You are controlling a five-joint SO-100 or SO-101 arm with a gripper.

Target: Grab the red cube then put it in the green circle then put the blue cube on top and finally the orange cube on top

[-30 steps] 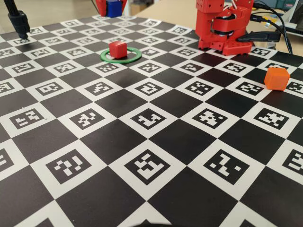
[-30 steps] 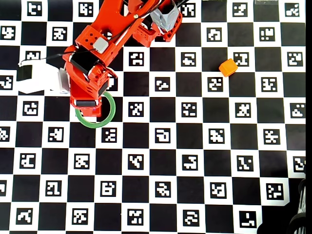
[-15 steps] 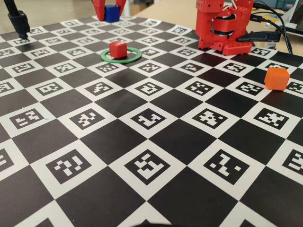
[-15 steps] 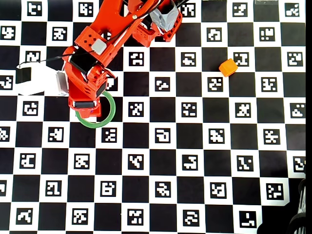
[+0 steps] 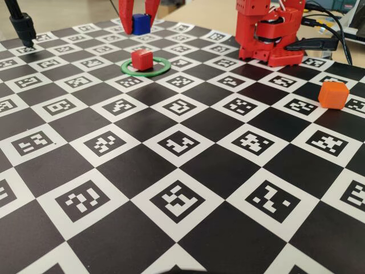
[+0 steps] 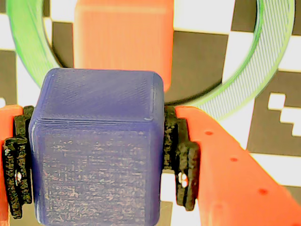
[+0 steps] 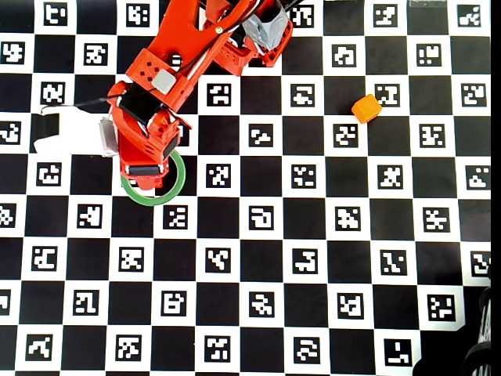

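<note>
Wrist view: filled mostly by blue cube (image 6: 96, 150), clamped on both sides between black pads (image 6: 181, 160) of gripper (image 6: 96, 157).
Fingers: pressed against opposite cube faces, no gap visible; grip looked square, cube not tilted.
Red cube: sat inside green ring (image 6: 263, 70), seen blurred beyond the blue one in the wrist view (image 6: 123, 37); in the fixed view (image 5: 141, 59) rested flat on the board, near the ring's centre.
Ring: lay flat on checkered board (image 5: 182, 171), partly hidden under the arm (image 7: 168, 86) in the overhead view (image 7: 174, 188).
Blue cube, fixed view: hung in the air (image 5: 140, 23) between red fingers (image 5: 125, 10), above and behind the red cube, not touching it.
Orange cube: stood well apart on the right side of the board (image 5: 333, 94), also clear in the overhead view (image 7: 365, 108); untouched.
Step in hand: judged as the second stage, carrying blue to the stack; red already placed, orange left for last.
Alignment: from the wrist view, blue appeared offset toward the camera from red, not yet over it; exact height above red could not be told.
Next move, judged: shift forward until blue sits squarely above red, then lower gently until faces meet, then part the fingers without nudging.
Risk, judged: landing off-centre could tip blue off or push red out of the ring.
</note>
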